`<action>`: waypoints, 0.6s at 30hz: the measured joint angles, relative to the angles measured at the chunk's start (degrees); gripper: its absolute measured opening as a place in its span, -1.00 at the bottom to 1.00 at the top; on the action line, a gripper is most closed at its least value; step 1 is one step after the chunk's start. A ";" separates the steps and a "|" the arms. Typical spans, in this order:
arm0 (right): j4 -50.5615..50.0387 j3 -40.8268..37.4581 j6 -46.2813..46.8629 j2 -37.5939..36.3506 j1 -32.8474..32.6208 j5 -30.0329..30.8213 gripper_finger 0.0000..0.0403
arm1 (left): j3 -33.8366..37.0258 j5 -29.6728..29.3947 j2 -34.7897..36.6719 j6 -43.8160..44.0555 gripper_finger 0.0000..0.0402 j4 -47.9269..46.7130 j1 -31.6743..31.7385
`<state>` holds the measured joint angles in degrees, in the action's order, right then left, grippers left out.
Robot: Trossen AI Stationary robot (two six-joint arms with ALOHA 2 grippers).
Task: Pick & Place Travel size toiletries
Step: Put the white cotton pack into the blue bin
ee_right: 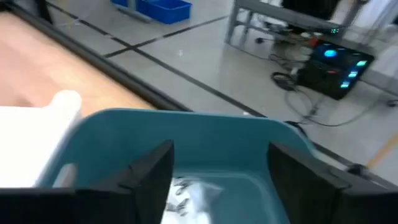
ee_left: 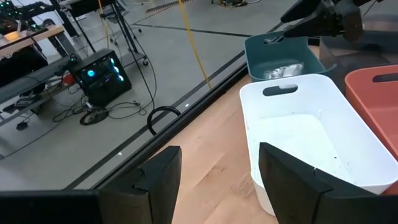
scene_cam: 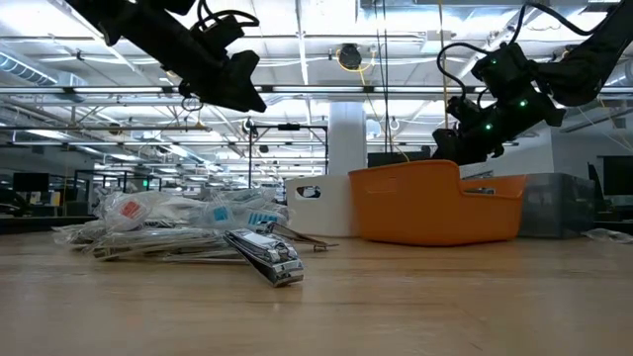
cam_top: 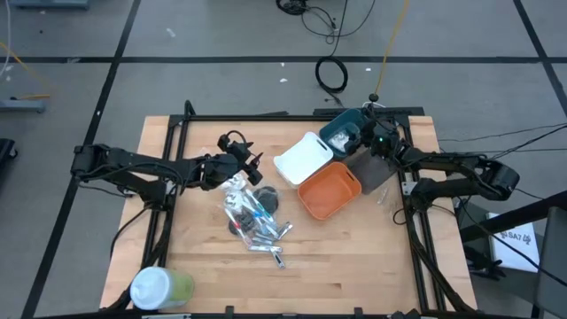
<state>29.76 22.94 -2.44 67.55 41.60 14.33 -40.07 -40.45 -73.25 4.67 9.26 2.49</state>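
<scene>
Wooden table (cam_top: 354, 266) under bright shop lights, cables on the floor beyond. Over the teal bin (cam_top: 341, 131) now, the right gripper (ee_right: 221, 180): fingers spread wide, nothing between them, touching nothing. Directly below it in that bin, one crinkly packet (ee_right: 189, 190). On the other side, the left gripper (ee_left: 217, 180), hanging above the table's back part, just short of the white bin (ee_left: 311, 143); fingers parted, empty, no contact with anything. Just beside and below it, the toiletry pile (cam_top: 252, 217), lying loose on the wood: clear-wrapped sticks, silver tubes, a dark disc, too tangled for a firm count. Four bins in one cluster between the two grippers: one teal, one white, one orange (cam_top: 329, 190), one dark (cam_top: 372, 170). One green-and-white cylinder (cam_top: 161, 288) well apart from both, at the table's near corner on the left arm's side.
</scene>
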 joint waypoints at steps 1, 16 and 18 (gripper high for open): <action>0.04 0.00 -0.03 0.00 0.02 0.85 0.30 | 0.00 0.01 0.00 0.00 0.04 -0.05 -0.05; 0.52 0.00 6.55 -9.08 -0.13 -24.28 0.42 | -6.24 12.13 -0.02 16.15 0.04 -29.87 -5.08; 0.44 0.00 7.10 -10.82 -0.59 -26.21 0.41 | -7.25 11.99 -0.02 21.99 0.04 -37.28 -5.36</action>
<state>30.19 22.94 4.65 56.73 41.01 -11.88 -47.33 -28.47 -73.28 26.66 -28.02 -2.88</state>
